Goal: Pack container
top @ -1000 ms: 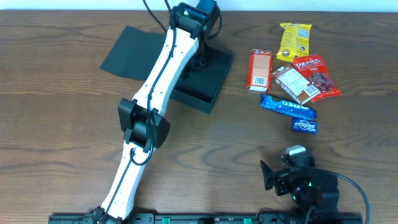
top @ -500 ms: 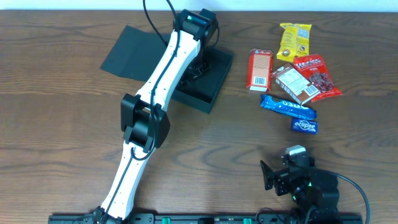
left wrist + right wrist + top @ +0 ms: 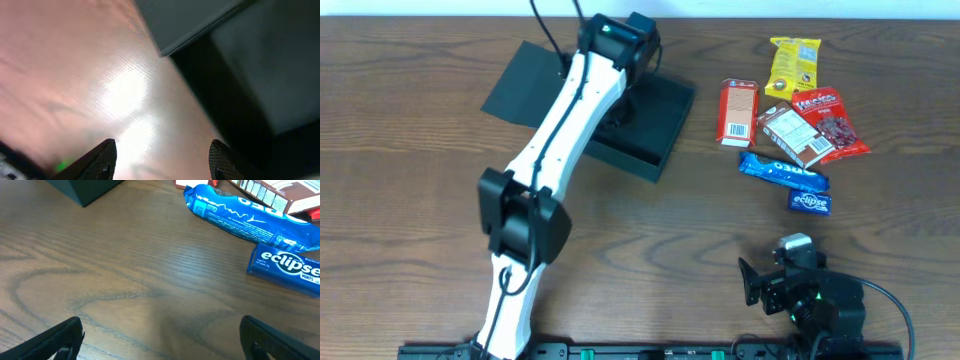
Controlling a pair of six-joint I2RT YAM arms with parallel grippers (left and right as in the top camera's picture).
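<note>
While the brown wooden table fills the whole overhead view, the left arm, white with black joints, reaches diagonally across it from the near edge to the far middle. Under the arm's far end sits the container, a shallow dark box standing open at the far centre of the table. Its flap lid lies flat on the wood to the left, and the arm hides part of the tray. The right arm is folded low at the near right edge.

A cluster of snacks lies on the far right. A red packet touches a brown-and-white packet, and a yellow packet lies furthest back. A red-orange bar lies closest to the container, near it but apart. A blue packet lies nearer the front, with a small eclipse mints box just beside it.

The left gripper hangs over the table right at the container's edge. In its blurred wrist view the box's dark surfaces fill the upper right. Its jaws stand moderately apart with only table between them. The right gripper is spread wide and holds nothing, low over bare wood. The blue packet and mints lie ahead of it to the right.
</note>
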